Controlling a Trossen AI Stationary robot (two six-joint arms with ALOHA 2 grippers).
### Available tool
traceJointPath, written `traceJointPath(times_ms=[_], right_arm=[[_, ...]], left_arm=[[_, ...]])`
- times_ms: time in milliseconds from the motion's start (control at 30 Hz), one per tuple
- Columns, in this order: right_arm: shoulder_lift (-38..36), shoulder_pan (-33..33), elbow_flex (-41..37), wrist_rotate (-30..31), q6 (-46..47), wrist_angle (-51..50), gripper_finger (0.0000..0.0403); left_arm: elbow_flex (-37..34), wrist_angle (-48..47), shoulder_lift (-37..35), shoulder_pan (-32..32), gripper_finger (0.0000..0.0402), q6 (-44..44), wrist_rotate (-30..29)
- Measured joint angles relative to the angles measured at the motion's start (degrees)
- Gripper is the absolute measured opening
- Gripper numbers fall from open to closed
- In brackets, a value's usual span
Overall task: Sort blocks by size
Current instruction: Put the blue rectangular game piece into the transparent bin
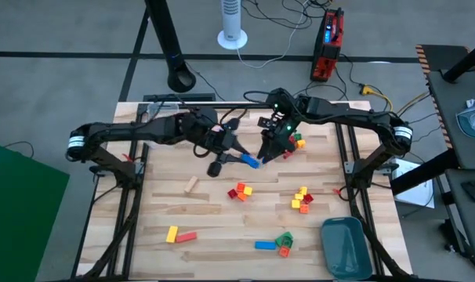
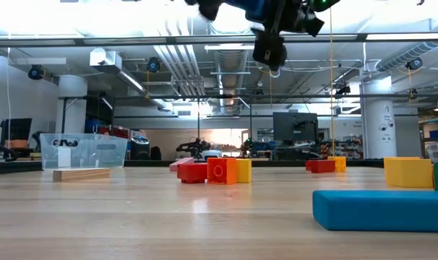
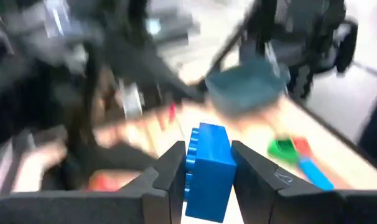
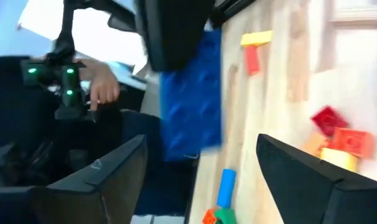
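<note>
The left end effector [image 3: 208,165] squeezes a long blue plastic brick [image 3: 207,168] above the middle of the wooden bench [image 1: 222,219]. The right end effector [image 4: 201,168] is let go, wide. The brick looks light, hard, slippery; hold its flat sides.

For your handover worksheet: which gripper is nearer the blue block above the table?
Left. The left gripper grips the blue block; the right gripper stands open just beside it.

Grippers: we count two, the left gripper [image 1: 241,157] and the right gripper [image 1: 269,150].
Blue blocks: we count two, the held blue block [image 3: 207,165] between the left gripper's fingers and the loose blue block [image 1: 264,245] well apart from it.
Tray [image 1: 346,247]: one, well apart from both grippers.
Wooden piece [image 1: 191,185]: one.
</note>
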Motion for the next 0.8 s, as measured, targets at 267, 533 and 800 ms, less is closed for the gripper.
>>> traceJointPath(times_ms=[267,533,800], right_arm=[[0.0,-5.18,0.0,12.47,2.28,-1.86,0.029],[0.0,-5.93,0.0,23.26,5.65,3.28,0.027],[0.0,-5.84,0.0,23.4,9.51,6.33,0.0264]], left_arm=[[0.07,-47.98,-8.51,10.13,0.0096,-16.47,-26.74],[-0.13,-61.03,-9.08,28.09,0.0095,-31.39,-40.7],[-0.17,-55.66,-2.72,41.04,0.0116,-24.62,-45.2]])
